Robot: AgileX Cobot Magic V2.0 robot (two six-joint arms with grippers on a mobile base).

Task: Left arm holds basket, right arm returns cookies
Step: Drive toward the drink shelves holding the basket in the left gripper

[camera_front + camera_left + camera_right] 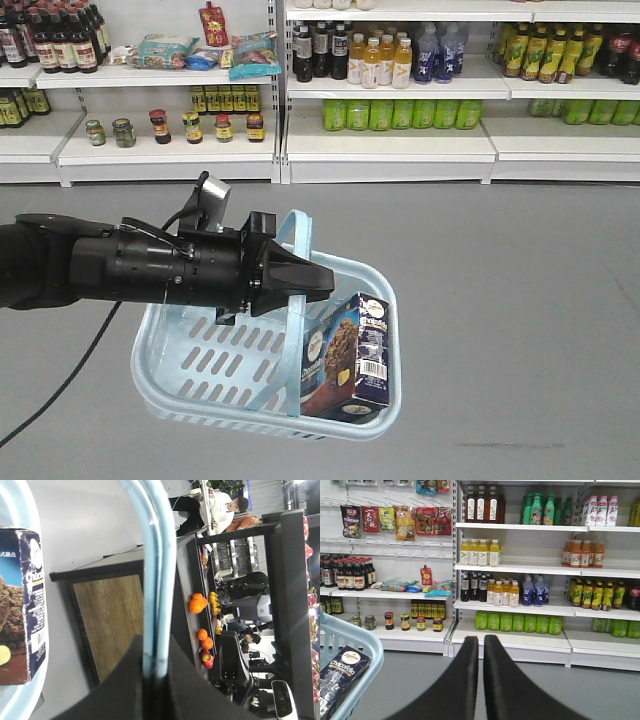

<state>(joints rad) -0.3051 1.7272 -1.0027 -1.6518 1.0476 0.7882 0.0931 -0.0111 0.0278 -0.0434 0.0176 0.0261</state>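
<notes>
The light blue basket (pixel 180 385) hangs above the grey floor. My left gripper (pixel 318 284) is shut on its pale blue hoop handle (pixel 296 330). In the left wrist view the handle (pixel 159 580) runs straight down between the closed jaws of the left gripper (pixel 156 650). The navy cookies carton (pixel 348 355) stands upright in the basket's right corner and also shows in the left wrist view (pixel 22 605). The right arm is out of the front view. In its wrist view the right gripper (pixel 481 641) is shut and empty, to the right of the basket rim (pixel 367 645) and the cookies (pixel 340 672).
White store shelves (pixel 390 140) with drink bottles (pixel 380 60) and jars (pixel 190 127) line the back, beyond open grey floor. The left wrist view shows a wood-panelled counter (pixel 110 620), fruit (pixel 197 602) and a seated person (pixel 230 505).
</notes>
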